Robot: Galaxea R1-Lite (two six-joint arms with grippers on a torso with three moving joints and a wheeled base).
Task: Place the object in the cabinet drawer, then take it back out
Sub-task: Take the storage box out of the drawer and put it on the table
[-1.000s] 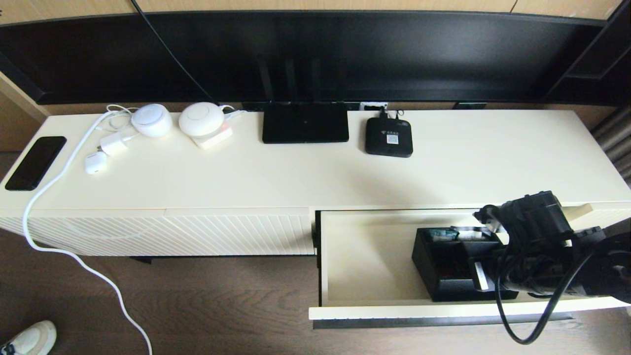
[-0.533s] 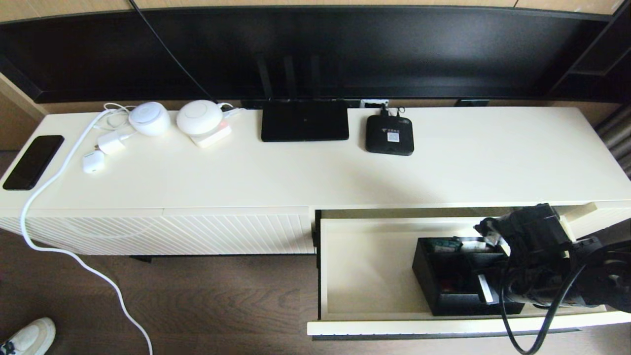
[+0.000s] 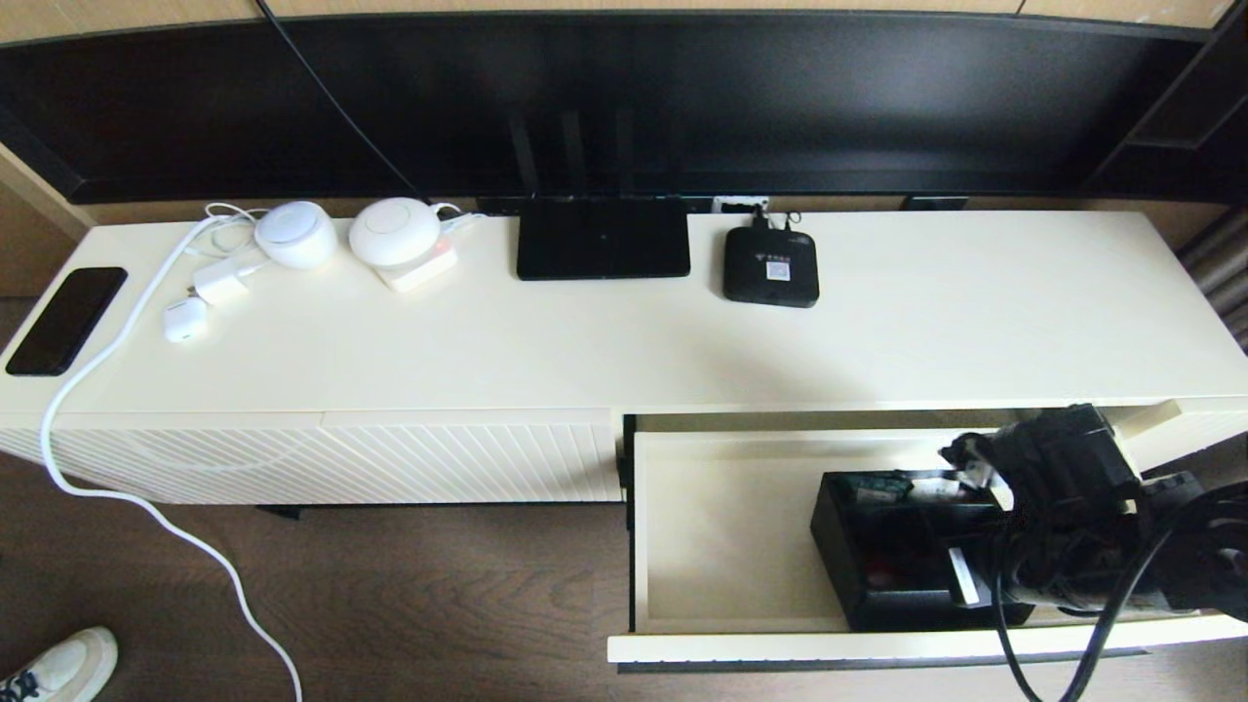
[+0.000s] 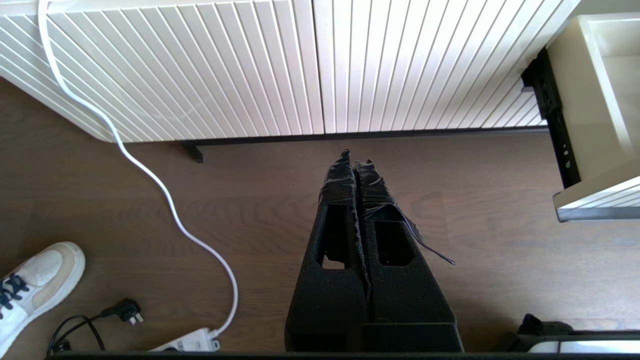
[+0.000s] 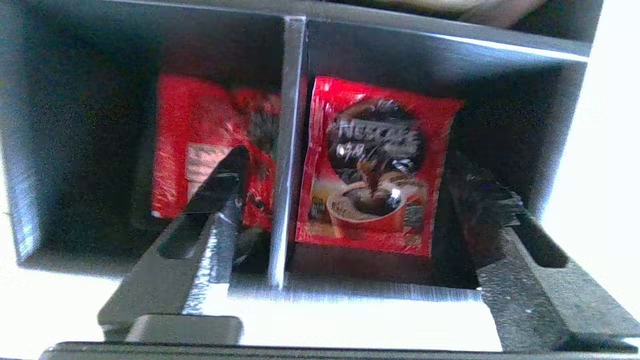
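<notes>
The black organizer box [image 3: 858, 604] stands in the right half of the open cream cabinet drawer [image 3: 780, 645]. My right gripper [image 3: 965, 565] reaches down into it from the right. In the right wrist view the right gripper [image 5: 350, 165] is open, one finger in each square compartment, with the box's divider [image 5: 285, 150] between them. Red coffee packets [image 5: 375, 165] lie in both compartments. Other packets [image 3: 897, 486] fill the long far compartment. My left gripper [image 4: 356, 159] is shut and empty, hanging over the floor in front of the cabinet.
On the cabinet top stand the TV's flat black base [image 3: 603, 239], a small black set-top box [image 3: 770, 268], white chargers and round devices [image 3: 292, 239] and a phone [image 3: 63, 320]. A white cable [image 3: 117, 492] trails to the floor. A shoe [image 3: 58, 668] shows at the near left.
The drawer, the box and my right gripper shifted slightly toward me over the last second. My right gripper opened in the last half second. The left arm is still.
</notes>
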